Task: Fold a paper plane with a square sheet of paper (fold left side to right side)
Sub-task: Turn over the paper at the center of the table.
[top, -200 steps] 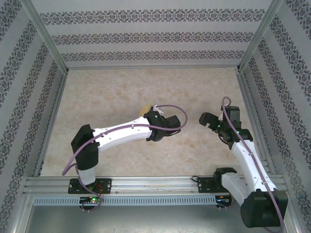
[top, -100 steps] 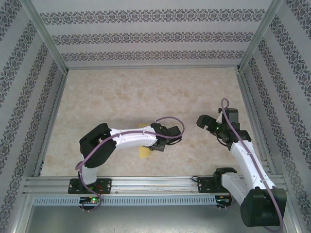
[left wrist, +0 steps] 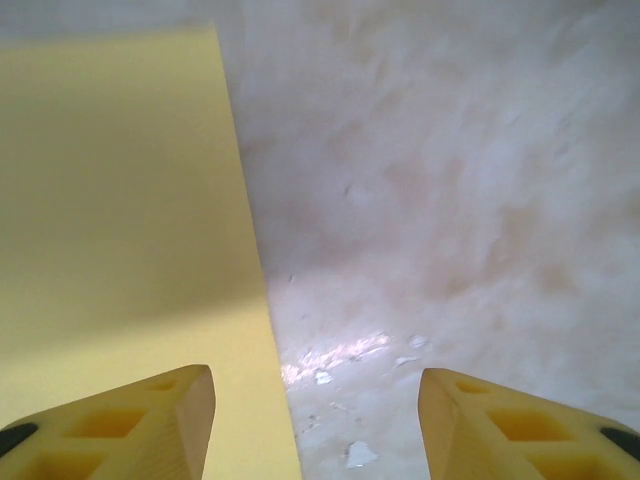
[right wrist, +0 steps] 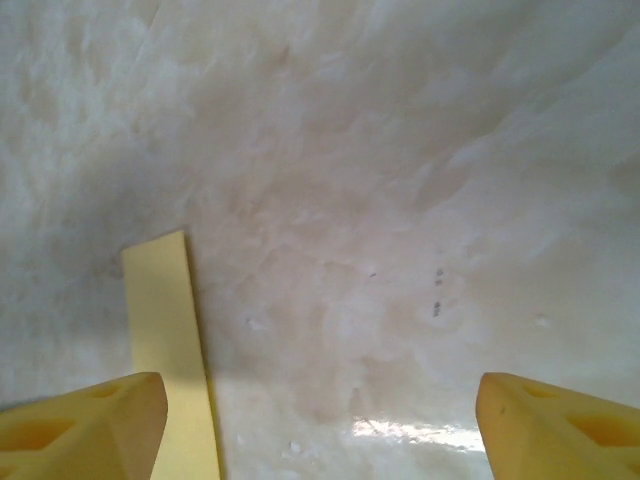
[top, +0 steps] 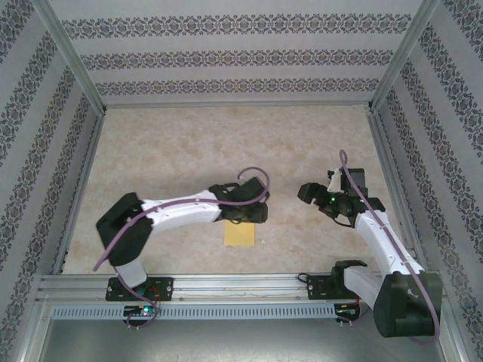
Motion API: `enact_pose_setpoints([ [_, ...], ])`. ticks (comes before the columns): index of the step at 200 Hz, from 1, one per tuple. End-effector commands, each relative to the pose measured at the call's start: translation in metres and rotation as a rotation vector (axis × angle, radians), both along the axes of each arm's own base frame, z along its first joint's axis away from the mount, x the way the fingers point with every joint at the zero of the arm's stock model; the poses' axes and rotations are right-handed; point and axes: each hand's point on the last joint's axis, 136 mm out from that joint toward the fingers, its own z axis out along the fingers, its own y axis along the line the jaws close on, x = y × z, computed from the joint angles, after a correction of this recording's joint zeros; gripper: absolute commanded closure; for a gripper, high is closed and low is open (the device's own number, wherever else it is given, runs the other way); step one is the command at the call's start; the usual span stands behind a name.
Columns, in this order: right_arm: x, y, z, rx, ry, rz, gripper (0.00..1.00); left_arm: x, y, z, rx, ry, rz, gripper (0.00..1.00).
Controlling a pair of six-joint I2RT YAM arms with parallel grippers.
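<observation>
The square sheet of paper (top: pixel 240 234) lies flat on the table as a narrow pale-yellow rectangle, near the front edge. My left gripper (top: pixel 253 216) hangs just above its far end, open, with nothing held. In the left wrist view the sheet of paper (left wrist: pixel 120 230) lies on the left, its straight right edge running between the fingertips (left wrist: pixel 150 420) of the left gripper (left wrist: pixel 315 425). My right gripper (top: pixel 308 193) hovers open to the right of the sheet, apart from it. In the right wrist view the sheet of paper (right wrist: pixel 165 340) is a strip at the left, beside the right gripper (right wrist: pixel 320 430).
The marbled tabletop (top: pixel 226 143) is fenced by aluminium rails (top: pixel 226 283) at the front and patterned walls (top: pixel 226 60) on the other three sides. Small white flecks (left wrist: pixel 360 455) dot the table by the left fingers.
The left gripper has opened and let go of the paper, which now lies flat nearer the front. The right gripper has drifted left toward the paper and narrowed slightly.
</observation>
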Motion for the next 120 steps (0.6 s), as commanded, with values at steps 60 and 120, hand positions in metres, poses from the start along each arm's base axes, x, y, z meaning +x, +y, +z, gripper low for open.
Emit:
enact_pose_setpoints([
  [60, -0.012, 0.129, -0.010, 0.248, 0.071, 0.280, 0.79, 0.049, 0.088, 0.066, -0.271, -0.302, 0.143, 0.45],
  [120, -0.028, 0.169, -0.051, 0.182, 0.118, 0.350, 1.00, 0.028, 0.124, 0.037, -0.235, -0.265, 0.202, 0.46],
])
